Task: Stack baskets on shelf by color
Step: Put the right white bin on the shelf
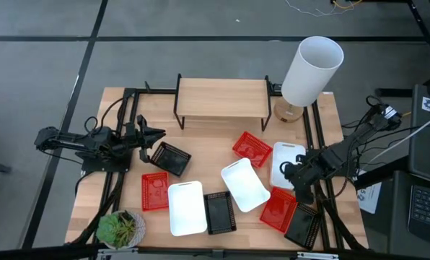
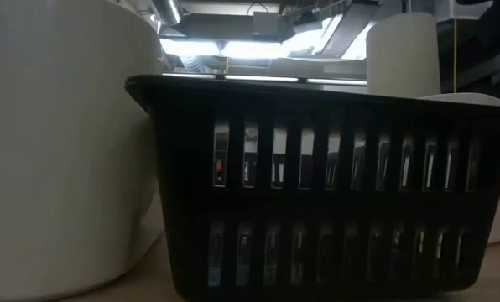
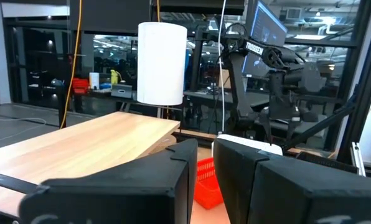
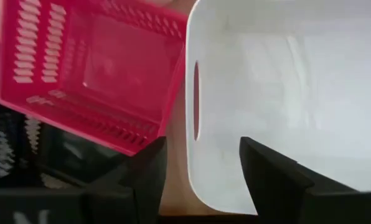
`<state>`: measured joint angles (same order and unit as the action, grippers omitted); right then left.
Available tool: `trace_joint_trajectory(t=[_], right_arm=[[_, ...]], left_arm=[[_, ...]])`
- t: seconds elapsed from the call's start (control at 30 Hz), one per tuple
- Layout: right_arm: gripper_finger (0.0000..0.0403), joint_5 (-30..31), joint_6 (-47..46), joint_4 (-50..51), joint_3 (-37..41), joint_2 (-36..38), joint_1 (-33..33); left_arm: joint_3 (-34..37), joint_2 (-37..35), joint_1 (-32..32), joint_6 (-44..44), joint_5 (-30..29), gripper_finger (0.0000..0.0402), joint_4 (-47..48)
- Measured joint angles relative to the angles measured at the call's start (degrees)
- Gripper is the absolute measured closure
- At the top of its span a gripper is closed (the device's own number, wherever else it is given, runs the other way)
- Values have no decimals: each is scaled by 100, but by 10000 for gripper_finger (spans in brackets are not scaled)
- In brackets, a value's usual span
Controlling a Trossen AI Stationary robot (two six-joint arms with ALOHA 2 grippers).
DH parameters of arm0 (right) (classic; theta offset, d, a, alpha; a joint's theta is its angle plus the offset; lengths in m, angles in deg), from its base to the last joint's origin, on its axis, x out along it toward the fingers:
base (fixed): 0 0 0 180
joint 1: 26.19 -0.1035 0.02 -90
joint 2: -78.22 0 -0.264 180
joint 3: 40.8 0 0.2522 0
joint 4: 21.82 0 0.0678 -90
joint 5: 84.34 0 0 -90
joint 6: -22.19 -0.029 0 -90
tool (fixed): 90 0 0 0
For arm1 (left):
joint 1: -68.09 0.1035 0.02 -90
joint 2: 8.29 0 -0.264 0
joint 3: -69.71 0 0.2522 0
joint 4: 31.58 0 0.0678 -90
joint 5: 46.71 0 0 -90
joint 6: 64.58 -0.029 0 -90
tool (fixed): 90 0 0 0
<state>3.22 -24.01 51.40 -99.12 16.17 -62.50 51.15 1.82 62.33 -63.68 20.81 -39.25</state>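
- White plastic basket [image 1: 286, 163], shallow and rectangular, lies on the light-wood tabletop [image 1: 208, 141] at its right side, with the right gripper [image 1: 293, 172] poised over its near rim, fingers spread apart and holding nothing.
- A red mesh-walled plastic basket [image 4: 86, 68] sits just beside that white one in the right wrist view.
- The left gripper [image 1: 157, 135] hovers near a black mesh-walled basket [image 1: 169, 158] at the table's left; its fingers are nearly closed, with a narrow gap between them.
- The low light-wood shelf on thin black legs [image 1: 221, 98] stands at the far edge, bare of baskets, beside a tall white cylinder [image 1: 310, 71].
- Other red, black and white baskets lie scattered across the front of the table.
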Motion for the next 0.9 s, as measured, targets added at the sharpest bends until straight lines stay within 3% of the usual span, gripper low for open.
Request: trace_joint_trajectory(t=[0.6, 0.73, 0.9], right_arm=[[213, -192, -447, 58, 0, -1544, -220], [270, -225, -468, 71, 2, -1595, -220], [386, -304, -756, 468, -241, -1597, -220]], left_arm=[[2, -2, 0, -2, 0, 356, 0], [1, 0, 0, -2, 0, 356, -2], [0, -1, 1, -4, -70, 356, -2]])
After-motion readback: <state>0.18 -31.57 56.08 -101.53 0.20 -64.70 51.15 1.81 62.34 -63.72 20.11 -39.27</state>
